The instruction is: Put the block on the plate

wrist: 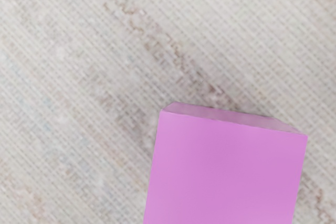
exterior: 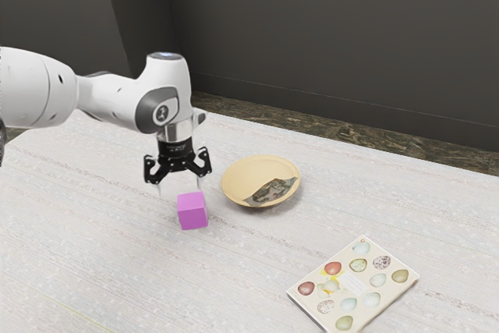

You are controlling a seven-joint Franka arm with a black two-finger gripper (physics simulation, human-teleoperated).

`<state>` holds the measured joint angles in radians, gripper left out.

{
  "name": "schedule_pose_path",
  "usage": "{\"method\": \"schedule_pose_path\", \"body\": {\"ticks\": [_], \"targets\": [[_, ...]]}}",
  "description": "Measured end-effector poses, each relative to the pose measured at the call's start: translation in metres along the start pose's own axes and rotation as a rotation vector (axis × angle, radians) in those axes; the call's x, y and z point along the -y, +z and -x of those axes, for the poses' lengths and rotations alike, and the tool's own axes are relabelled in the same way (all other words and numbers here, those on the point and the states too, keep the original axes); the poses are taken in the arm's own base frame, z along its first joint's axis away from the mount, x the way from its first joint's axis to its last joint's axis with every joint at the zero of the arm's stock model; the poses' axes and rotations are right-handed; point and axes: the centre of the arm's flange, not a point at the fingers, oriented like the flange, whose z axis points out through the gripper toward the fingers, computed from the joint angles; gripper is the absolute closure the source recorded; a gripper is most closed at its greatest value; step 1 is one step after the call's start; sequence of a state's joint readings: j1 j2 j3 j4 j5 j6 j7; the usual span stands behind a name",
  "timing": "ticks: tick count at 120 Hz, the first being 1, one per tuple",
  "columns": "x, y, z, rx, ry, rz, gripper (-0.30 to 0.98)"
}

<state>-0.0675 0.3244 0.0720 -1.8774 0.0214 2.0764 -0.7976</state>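
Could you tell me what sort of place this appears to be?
It looks like a simulated room, perhaps an office or living space: a pale, streaked table stands before plain dark walls, with a brown, stone-like floor between them.

A cream-colored book [exterior: 349, 280] printed with speckled, red, olive and pale blue eggs [exterior: 371, 299] lies flat on a pale, streaked counter [exterior: 117, 271], toward the exterior view's lower right. Beyond the counter's far edge, a strip of mottled brown floor [exterior: 366, 138] runs along the foot of a dark gray wall [exterior: 327, 37]. In the wrist view, brownish streaks cross the counter.
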Motion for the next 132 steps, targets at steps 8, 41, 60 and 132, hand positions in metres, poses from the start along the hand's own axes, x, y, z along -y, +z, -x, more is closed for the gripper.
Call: {"method": "schedule_pose_path", "body": {"ticks": [8, 41, 60, 132], "targets": [[-0.002, 0.003, -0.002, -0.008, -0.003, 0.009, 0.00], [-0.010, 0.024, -0.011, -0.027, -0.025, 0.041, 0.00], [-0.017, 0.027, -0.012, -0.035, -0.036, 0.068, 0.00], [-0.014, 0.061, -0.013, 0.011, -0.073, 0.061, 0.00]]}}
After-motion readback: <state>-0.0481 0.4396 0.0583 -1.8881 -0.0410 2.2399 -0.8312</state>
